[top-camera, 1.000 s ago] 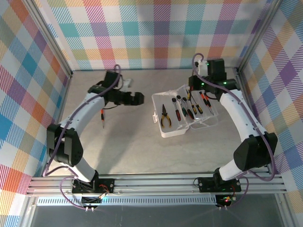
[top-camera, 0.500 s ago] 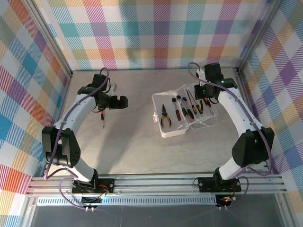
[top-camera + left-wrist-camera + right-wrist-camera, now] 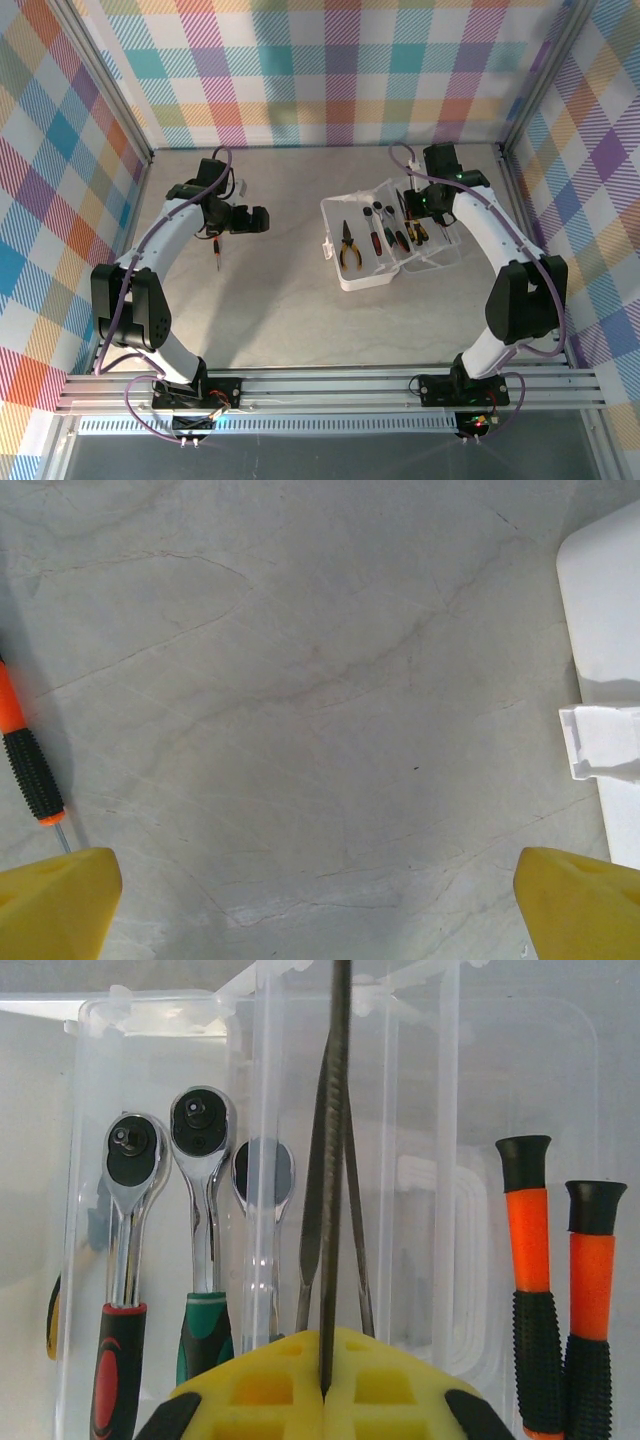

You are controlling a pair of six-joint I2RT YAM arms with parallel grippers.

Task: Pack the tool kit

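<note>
- The case (image 3: 362, 284) lies open on the bench (image 3: 290, 320), right of centre. It holds pliers (image 3: 348, 245), ratchets (image 3: 205, 1240) and orange screwdrivers (image 3: 530, 1250).
- The right pincer (image 3: 325, 1385) hangs over the case's far side, pressed together on a thin tool (image 3: 336, 1140).
- The left pincer (image 3: 262, 220) is spread, well left of the case, with a loose screwdriver (image 3: 216, 250) on the bench near it.

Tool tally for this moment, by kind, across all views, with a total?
Ratchets: 3
Orange screwdrivers: 3
Pliers: 1
Thin dark tool in right end effector: 1
Yellow-and-black-handled tools in case: 2
Total: 10
</note>
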